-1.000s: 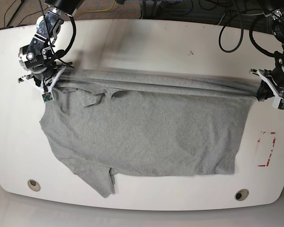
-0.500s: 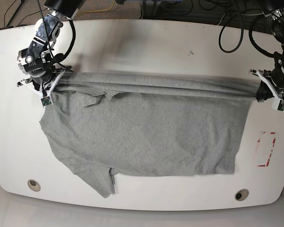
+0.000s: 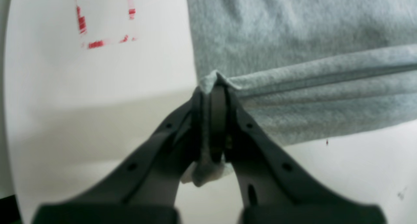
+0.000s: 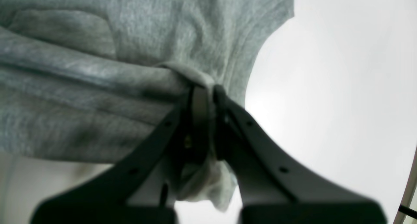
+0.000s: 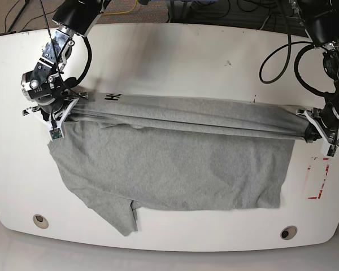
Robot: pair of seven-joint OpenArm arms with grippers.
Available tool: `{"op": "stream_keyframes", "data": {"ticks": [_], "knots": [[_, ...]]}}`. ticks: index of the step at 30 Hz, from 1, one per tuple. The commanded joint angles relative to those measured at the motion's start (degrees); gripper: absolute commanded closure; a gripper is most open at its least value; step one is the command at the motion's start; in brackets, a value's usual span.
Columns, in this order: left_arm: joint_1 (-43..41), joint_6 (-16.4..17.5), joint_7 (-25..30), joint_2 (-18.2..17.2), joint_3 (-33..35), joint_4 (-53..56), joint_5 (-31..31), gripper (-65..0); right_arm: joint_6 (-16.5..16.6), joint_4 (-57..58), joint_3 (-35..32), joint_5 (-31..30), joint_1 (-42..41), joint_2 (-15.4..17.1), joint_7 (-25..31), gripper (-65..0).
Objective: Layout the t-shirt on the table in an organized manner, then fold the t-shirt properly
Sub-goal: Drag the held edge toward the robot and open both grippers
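Both claws, left claw (image 3: 211, 119) and right claw (image 4: 203, 119), pinch the t-shirt (image 5: 175, 164) edge taut above the tabletop (image 5: 175, 51), probably to spread it flat.

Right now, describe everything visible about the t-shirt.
The t-shirt is heather-grey knit, soft and cotton-like. It lies spread across the white table, with its far edge bunched into a taut ridge stretched between both grippers. The right gripper is shut on one end of that ridge, the left gripper on the other, each with fabric pinched between closed jaws. Black letters peek out near the right gripper. One short sleeve juts toward the table's near edge. The main panel is lightly wrinkled.
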State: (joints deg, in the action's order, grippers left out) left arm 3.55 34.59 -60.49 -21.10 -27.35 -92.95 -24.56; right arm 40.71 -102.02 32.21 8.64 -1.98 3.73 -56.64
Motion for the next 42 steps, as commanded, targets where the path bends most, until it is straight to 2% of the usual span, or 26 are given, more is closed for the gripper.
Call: {"op": "stream_keyframes", "data": {"ticks": [1,13,15,17,21,26,28,33,42], "knots": [[2.0,-0.8,0.8,-1.4,-0.7,0.5,1.7,0.0,-0.7,0.3,0.4,1.5,-1.1,1.3,0.2,-0.8],[4.7,-0.8,0.8,-1.4,0.1,6.5,1.7,0.0,-0.7,4.3,0.4,1.3,-2.3,2.5,0.2,-2.2],[5.1,-0.8,0.8,-1.4,1.5,7.5,1.7,-0.8,-0.7,4.3,0.4,1.4,-2.3,2.5,0.2,-7.3],[5.6,-0.8,0.8,-1.4,2.8,8.2,1.7,-6.0,-0.7,4.2,0.4,1.5,-2.3,2.5,0.2,-15.2],[6.0,-1.0,0.8,-1.4,3.4,8.5,1.7,-20.4,-0.7,3.3,0.5,1.5,-2.2,2.5,0.2,-36.6],[7.6,-1.1,0.8,-1.4,3.7,8.3,1.7,-36.7,-0.7,-0.5,0.7,1.2,-1.8,2.2,0.0,-59.0],[8.0,-1.1,0.8,-1.4,3.7,8.0,1.4,-37.2,-0.7,-2.6,0.7,1.2,-1.7,2.1,-0.2,-64.2],[9.9,-1.0,0.7,-1.4,3.4,6.1,1.2,-36.7,-0.7,-7.4,0.6,1.2,-0.3,1.8,-2.1,-65.0],[8.9,-0.8,0.7,-1.9,3.3,-0.4,1.6,-36.7,-0.7,-10.6,0.9,1.2,2.0,-1.0,-5.3,-64.8]]}}
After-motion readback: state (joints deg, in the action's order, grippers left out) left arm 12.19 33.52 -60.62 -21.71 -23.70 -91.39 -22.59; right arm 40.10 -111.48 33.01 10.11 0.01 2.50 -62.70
